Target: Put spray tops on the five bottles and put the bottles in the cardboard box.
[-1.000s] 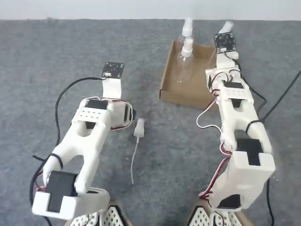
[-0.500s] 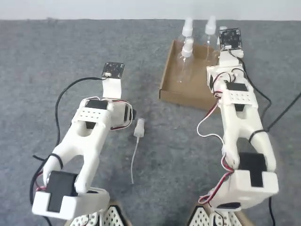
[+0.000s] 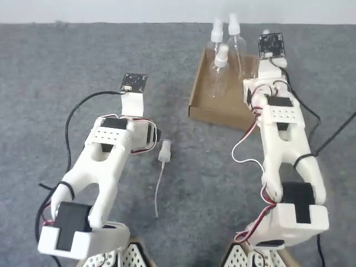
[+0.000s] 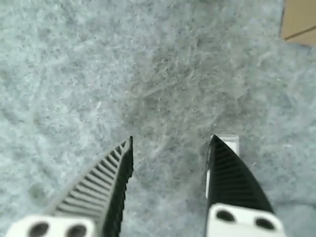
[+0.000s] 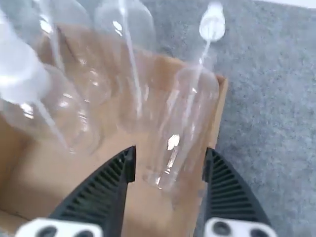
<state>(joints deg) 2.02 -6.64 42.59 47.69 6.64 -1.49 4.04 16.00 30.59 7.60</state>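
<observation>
Right tool (image 5: 170,152) (parted), above cardboard box (image 5: 44,175)

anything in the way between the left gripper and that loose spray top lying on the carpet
Nothing visible does. The left gripper hangs open over bare carpet, and the spray top lies loose on the carpet beside that arm, with no other thing near it.

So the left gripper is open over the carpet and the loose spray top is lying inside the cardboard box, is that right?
Not quite: the high view shows the loose spray top lying on the carpet outside the cardboard box. The left gripper is indeed open over the carpet.
</observation>
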